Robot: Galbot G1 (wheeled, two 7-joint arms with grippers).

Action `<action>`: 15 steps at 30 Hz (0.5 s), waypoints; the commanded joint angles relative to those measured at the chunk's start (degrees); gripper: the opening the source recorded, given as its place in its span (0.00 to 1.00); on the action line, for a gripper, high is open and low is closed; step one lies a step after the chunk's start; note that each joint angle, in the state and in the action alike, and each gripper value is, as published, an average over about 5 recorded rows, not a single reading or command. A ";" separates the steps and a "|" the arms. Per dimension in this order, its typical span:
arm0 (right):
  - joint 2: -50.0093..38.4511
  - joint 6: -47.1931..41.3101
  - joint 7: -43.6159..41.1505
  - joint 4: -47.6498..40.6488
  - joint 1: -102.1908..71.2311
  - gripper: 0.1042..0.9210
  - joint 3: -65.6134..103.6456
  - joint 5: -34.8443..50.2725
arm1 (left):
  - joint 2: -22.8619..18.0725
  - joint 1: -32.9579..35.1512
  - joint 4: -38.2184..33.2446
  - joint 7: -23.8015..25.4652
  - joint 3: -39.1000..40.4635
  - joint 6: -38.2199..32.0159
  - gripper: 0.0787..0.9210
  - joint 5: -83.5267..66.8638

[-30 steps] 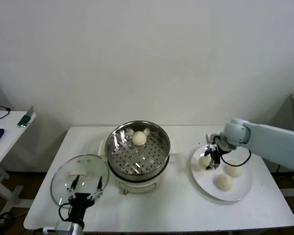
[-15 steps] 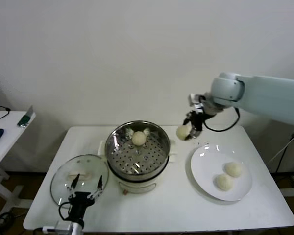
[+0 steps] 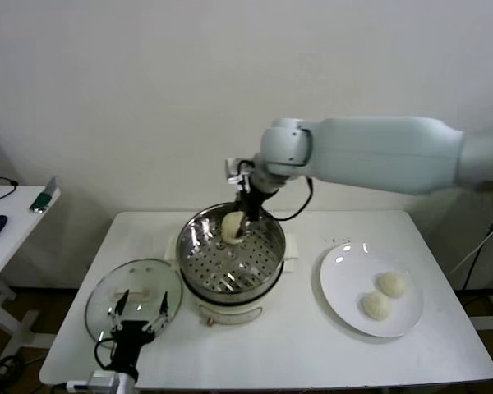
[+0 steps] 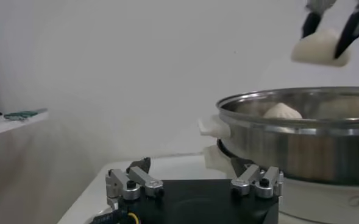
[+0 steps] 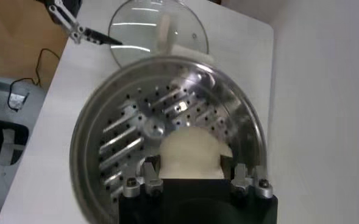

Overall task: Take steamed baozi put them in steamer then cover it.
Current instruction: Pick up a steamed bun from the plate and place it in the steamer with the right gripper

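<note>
Right gripper, clamped on a baozi above the steamer: lower onto bare perforations, clear of the seated bun; left gripper waits wide beside the cover.

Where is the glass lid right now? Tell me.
In the head view, the glass lid lies flat on the table's front-left, beside the steamer, under the open left gripper.

Below the right gripper's fingers, which grip a baozi, the steamer stands uncovered with bare perforated floor; another baozi sits by its far wall; the cover lies on the table just ahead of the left gripper's spread fingers, blocking that side.
</note>
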 commanded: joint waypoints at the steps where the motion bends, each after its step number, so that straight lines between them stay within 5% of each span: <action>1: 10.23 -1.19 1.87 -6.73 -5.74 0.67 1.20 -0.47 | -0.06 0.21 -0.19 -0.04 -0.24 0.00 0.88 0.14; 15: 15.06 -1.84 3.96 -12.95 -11.29 0.67 -0.12 -5.42 | -0.13 0.21 -0.04 -0.34 -0.49 -0.20 0.88 -0.38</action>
